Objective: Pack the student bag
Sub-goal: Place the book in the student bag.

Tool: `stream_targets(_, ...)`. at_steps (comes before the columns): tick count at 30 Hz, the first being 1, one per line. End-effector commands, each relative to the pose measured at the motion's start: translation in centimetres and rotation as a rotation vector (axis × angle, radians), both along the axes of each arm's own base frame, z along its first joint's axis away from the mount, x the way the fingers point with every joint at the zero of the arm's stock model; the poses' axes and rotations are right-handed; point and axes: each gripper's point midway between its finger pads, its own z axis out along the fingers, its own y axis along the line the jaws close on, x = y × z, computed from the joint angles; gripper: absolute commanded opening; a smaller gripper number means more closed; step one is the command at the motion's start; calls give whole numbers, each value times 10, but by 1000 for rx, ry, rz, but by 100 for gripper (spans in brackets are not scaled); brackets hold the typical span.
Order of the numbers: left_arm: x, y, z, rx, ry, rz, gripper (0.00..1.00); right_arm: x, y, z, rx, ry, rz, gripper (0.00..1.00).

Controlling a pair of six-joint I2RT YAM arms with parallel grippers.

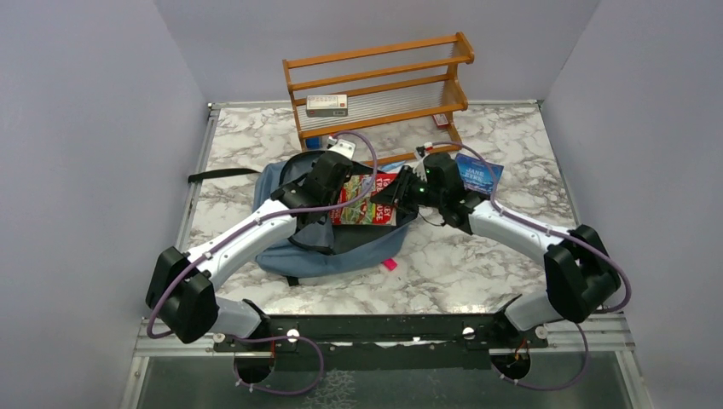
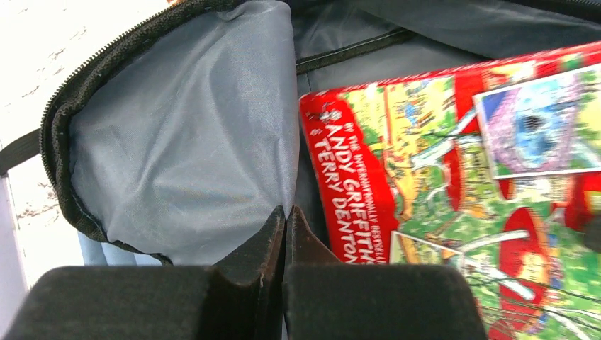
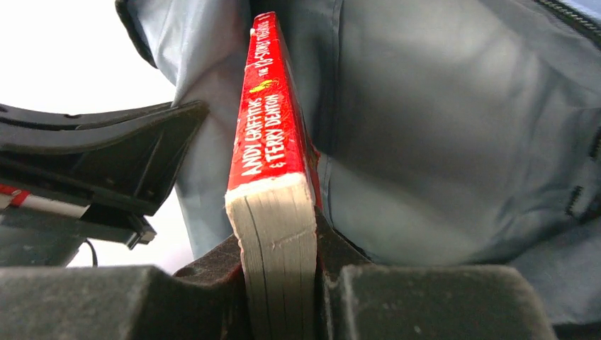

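Pinching a red paperback book (image 3: 273,142), the right gripper (image 3: 280,244) holds it in the open dusty-blue fabric backpack (image 1: 341,256); the left gripper (image 2: 285,221) sits pressed together at its grey lining (image 2: 184,142).

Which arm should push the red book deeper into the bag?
Right: the right gripper clamps the red book partly inside the student bag, while the left gripper is shut on its lining.

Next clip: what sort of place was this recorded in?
Probably a staged robot test cell, not a real classroom: plain grey walls box in a marble-patterned table, the left arm and right arm are bolted to a rail at its near edge, and a wooden rack stands at the back.
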Motion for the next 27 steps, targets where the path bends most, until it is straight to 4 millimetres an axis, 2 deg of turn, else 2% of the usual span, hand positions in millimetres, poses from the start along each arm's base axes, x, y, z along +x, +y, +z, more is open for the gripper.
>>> stream_targets(1,6,-14,34,-126,-114,-47,0,5,28,25,133,-42,62,1)
stream_targets(9,-3,-18,42,-201,-148,-82,0,-2,62,24,259,23,138,1)
stream_targets(14,-5,-20,41,-219,-140,-88,0,-2,89,23,302,47,186,1)
stream_targets(22,-7,-18,41,-233,-141,-69,0,24,114,0,274,7,98,1)
stream_targets(27,-4,-17,44,-228,-150,-56,0,35,138,-17,252,-23,107,1)
